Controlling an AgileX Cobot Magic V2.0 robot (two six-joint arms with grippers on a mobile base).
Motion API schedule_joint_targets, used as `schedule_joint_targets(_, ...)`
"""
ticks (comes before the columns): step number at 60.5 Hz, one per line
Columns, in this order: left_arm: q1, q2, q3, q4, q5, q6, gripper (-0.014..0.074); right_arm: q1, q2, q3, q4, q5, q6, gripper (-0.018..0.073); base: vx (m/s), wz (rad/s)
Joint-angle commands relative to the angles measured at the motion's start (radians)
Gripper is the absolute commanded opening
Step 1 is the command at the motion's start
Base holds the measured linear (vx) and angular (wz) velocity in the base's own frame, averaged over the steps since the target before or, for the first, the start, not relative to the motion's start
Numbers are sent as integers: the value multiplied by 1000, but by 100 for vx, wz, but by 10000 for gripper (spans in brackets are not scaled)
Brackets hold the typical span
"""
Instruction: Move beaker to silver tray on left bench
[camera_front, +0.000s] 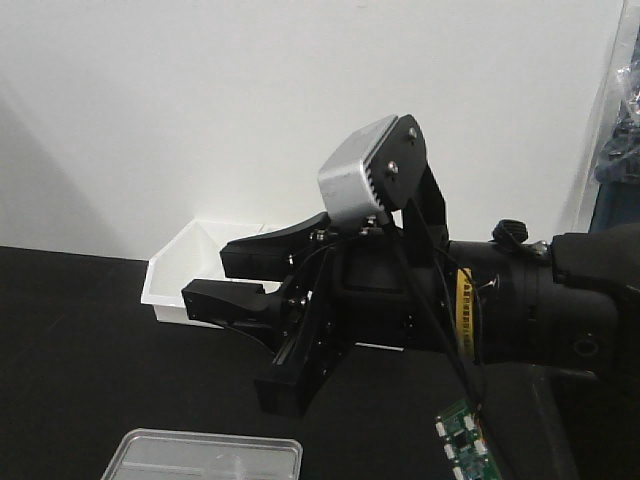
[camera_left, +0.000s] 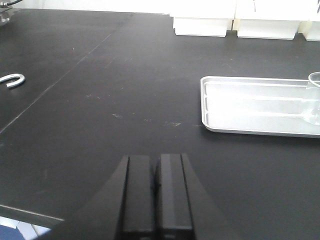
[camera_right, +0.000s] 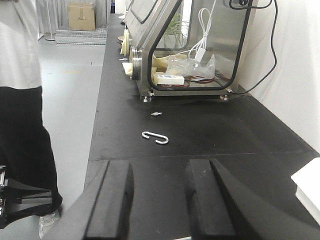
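Observation:
In the left wrist view the silver tray (camera_left: 250, 106) lies on the black bench at the right. A small clear beaker (camera_left: 314, 97) stands in the tray's right part, cut off by the frame edge. My left gripper (camera_left: 155, 167) is shut and empty, low over the bench and well short of the tray, to its left. In the front view my right gripper (camera_front: 207, 275) is open and empty, held above the bench with its fingers pointing left, above and behind the tray (camera_front: 205, 455). The right wrist view shows the right gripper (camera_right: 159, 175) open over bare bench.
White open-front bins (camera_left: 205, 25) stand along the back wall, one also in the front view (camera_front: 185, 270). A metal S-hook (camera_right: 155, 137) lies on the bench, also in the left wrist view (camera_left: 12, 80). A glove box (camera_right: 190, 45) stands farther along. A person (camera_right: 20, 100) stands beside the bench.

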Motion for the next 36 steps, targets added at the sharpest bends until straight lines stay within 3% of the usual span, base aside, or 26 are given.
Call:
schedule_joint_targets(1, 0, -5, 19, -8, -79, 0, 1, -3, -34, -25, 42, 13, 0, 292, 0, 0)
schedule_joint_targets(14, 0, -5, 19, -8, -79, 0, 1, -4, -54, -25, 55, 40, -1, 221, 0, 0)
schedule_joint_targets(20, 0, -5, 19, -8, -79, 0, 1, -4, -81, -25, 130, 96, -1, 177, 0, 0)
schedule_joint_targets(26, 0, -5, 19, -8, -79, 0, 1, -4, -111, -13, 305, 155, -67, 113, 0, 0)
schedule_joint_targets(30, 0, -5, 19, -8, -79, 0, 1, -4, -144, 29, 467, 222, -169, 59, 0, 0)
schedule_joint_targets(36, 0, -5, 19, -8, -79, 0, 1, -4, -232, 121, 809, 411, -418, -17, 0, 0)
